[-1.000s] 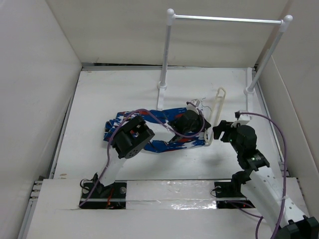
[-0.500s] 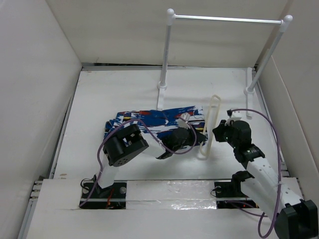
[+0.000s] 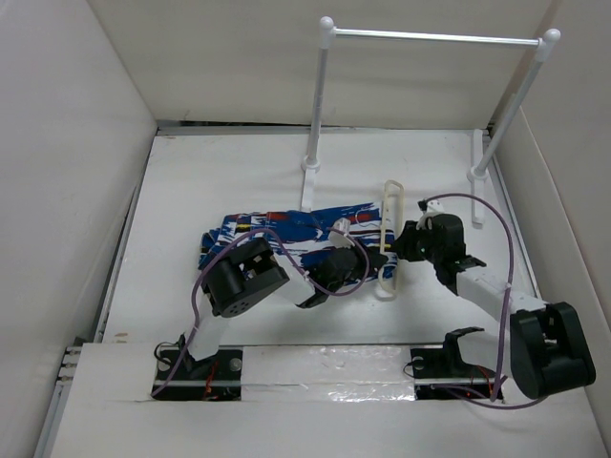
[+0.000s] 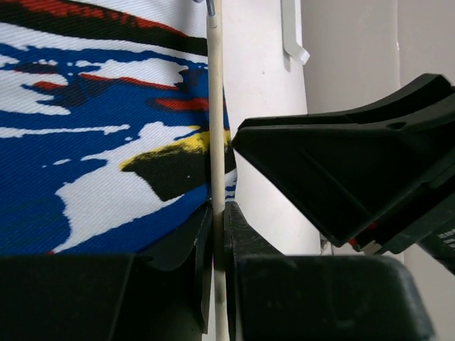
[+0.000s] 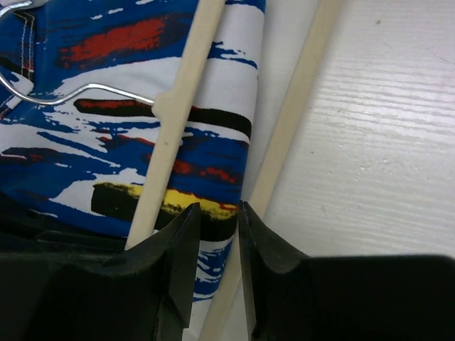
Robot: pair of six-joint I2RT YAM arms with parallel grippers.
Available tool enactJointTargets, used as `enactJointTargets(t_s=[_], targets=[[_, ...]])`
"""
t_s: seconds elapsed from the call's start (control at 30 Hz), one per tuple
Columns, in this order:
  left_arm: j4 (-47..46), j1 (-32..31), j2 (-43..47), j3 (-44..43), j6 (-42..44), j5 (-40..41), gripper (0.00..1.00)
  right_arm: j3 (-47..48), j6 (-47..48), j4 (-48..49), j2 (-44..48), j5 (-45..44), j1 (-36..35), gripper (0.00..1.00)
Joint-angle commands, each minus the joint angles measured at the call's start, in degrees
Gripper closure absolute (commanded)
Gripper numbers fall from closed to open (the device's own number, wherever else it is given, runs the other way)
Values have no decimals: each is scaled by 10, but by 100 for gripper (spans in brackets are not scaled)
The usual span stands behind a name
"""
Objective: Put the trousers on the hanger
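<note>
Left wrist view: the left gripper (image 4: 218, 220) is squeezing narrow on the hanger (image 4: 215, 106)'s slim bar, holding it against the trousers (image 4: 85, 142). Just beyond, the right gripper (image 5: 215, 217) is closing in, jaws almost together, seemingly nipping the trousers' edge between the hanger's two bars, though that is hard to confirm. From above, the hanger is lying across the trousers' right end, having swung in off the table (image 3: 239, 172) a second ago. So threading is starting; the rack (image 3: 434, 38) behind is standing unused.
</note>
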State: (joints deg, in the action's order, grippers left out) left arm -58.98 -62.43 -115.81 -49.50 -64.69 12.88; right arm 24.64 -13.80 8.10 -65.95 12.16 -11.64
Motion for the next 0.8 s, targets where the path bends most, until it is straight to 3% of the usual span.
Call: enactJointTargets(t_s=[0.0,0.17,0.3,0.47,0.77], targets=[[-38,9,-9,-12,-9,15,100,28,-1,77,-15,31,4,65],[-45,9,-26,-14,-17,3,100,42,2,81,-29,15,9,55],[-48,9,-28,-12,-19,4,100,50,2,98,-70,13,21,56],[-49,9,-27,-12,-18,6,100,80,7,112,-134,37,26,64],[-48,14,-36,-15,-18,4,100,77,2,150,-183,80,26,61]])
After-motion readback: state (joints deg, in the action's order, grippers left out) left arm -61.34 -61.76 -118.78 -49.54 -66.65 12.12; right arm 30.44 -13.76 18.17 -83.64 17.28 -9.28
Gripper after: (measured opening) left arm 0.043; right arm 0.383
